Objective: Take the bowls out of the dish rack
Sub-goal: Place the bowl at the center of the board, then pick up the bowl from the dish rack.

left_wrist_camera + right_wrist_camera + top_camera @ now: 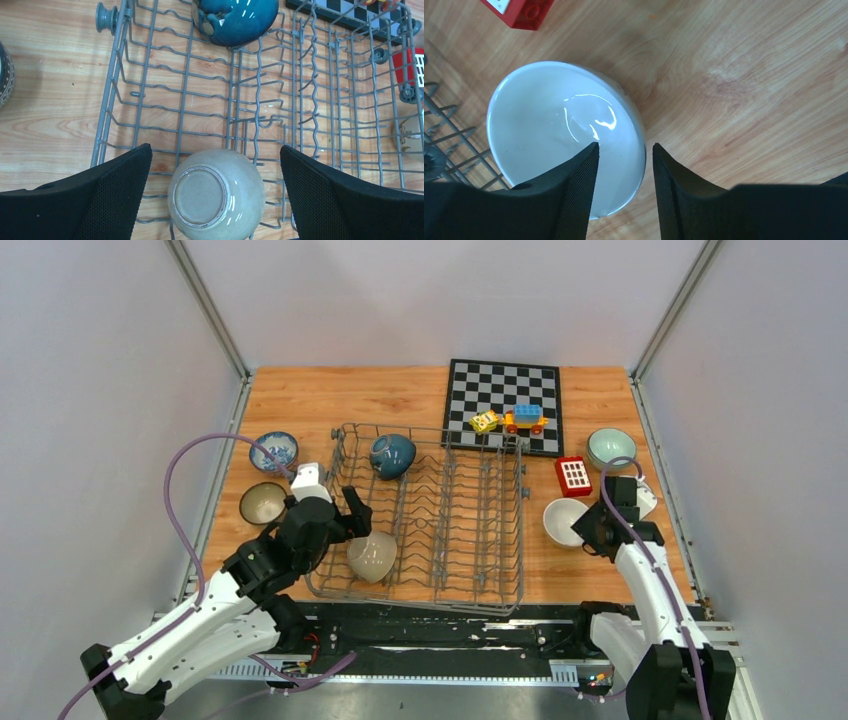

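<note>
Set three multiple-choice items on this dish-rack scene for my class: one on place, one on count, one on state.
1. The teal bowl lies: A outside the rack; B in the dish rack's far left part; C in its near right corner.
2. Bowls inside the rack: A none; B four; C two.
3. The left gripper is: A open above the beige bowl; B shut on it; C shut on nothing.
Answers: B, wires surround it; C, teal and beige only; A, fingers are not yet around it.
</note>
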You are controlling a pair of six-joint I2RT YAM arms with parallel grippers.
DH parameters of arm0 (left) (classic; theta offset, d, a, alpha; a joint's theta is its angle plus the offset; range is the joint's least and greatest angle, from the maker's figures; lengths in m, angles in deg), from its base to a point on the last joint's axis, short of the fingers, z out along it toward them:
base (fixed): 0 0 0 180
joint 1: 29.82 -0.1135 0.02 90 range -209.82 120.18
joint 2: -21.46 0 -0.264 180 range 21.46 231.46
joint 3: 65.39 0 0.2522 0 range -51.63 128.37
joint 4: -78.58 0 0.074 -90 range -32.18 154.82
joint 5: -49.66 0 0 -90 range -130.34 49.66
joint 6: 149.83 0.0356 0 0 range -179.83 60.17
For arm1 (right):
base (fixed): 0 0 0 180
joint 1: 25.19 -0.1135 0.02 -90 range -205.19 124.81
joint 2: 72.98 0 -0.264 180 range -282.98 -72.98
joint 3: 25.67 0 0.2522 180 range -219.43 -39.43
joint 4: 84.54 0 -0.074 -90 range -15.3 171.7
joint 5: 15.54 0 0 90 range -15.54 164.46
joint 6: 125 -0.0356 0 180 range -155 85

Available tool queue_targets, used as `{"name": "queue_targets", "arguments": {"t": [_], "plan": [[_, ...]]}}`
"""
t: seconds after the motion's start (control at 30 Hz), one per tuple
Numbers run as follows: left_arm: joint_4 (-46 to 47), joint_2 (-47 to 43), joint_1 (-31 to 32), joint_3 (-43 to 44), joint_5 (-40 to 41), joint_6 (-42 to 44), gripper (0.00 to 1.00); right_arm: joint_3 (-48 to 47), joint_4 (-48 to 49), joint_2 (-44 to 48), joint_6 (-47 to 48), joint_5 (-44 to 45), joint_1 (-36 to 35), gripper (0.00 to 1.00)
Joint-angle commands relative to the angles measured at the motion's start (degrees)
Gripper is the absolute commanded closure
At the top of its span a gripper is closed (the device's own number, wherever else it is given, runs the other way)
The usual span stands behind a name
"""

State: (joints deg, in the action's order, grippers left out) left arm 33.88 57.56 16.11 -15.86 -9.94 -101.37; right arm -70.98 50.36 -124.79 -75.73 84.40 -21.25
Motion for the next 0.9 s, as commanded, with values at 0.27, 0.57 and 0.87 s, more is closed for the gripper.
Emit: {"name": "queue_targets", "arguments": {"t": [0.27,0.57,0.87], "plan": [[0.66,1.12,-0.05,-0.57,-2.45,1.45,0.0,-10.15,-10.94,6.88,4.28,-4.61,-0.01,0.29],[-1.42,2.59,-0.05,2.36,-4.61,4.42,0.0,-21.02,-5.16,11.76,13.42,-13.84,-15.17,0.29],[-2.03,0.9,-0.05,1.84,-6.18,5.32,0.0,-27.76,9.08,4.31,27.09,-16.14,-46.6,0.2]]}}
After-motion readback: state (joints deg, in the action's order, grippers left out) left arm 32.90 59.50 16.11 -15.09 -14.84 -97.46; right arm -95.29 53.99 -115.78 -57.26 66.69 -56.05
